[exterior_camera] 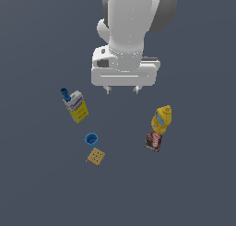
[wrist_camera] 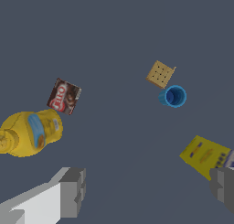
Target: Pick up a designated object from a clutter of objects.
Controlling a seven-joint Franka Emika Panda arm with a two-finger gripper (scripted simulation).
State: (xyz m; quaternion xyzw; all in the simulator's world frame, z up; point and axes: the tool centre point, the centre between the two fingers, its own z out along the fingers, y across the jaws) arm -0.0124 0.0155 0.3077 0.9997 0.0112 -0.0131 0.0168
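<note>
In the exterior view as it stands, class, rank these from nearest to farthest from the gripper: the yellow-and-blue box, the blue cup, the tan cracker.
Measured from the gripper:
1. Yellow-and-blue box, toward the exterior view's left, nearest.
2. Blue cup, lower in the picture, left of the gripper.
3. Tan cracker, just below the cup, farthest.

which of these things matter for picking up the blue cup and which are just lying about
Job: blue cup, gripper, open with nothing between its fingers.
Lying about: cracker, yellow box, yellow bottle, brown-red box, dark-blue piece.
</note>
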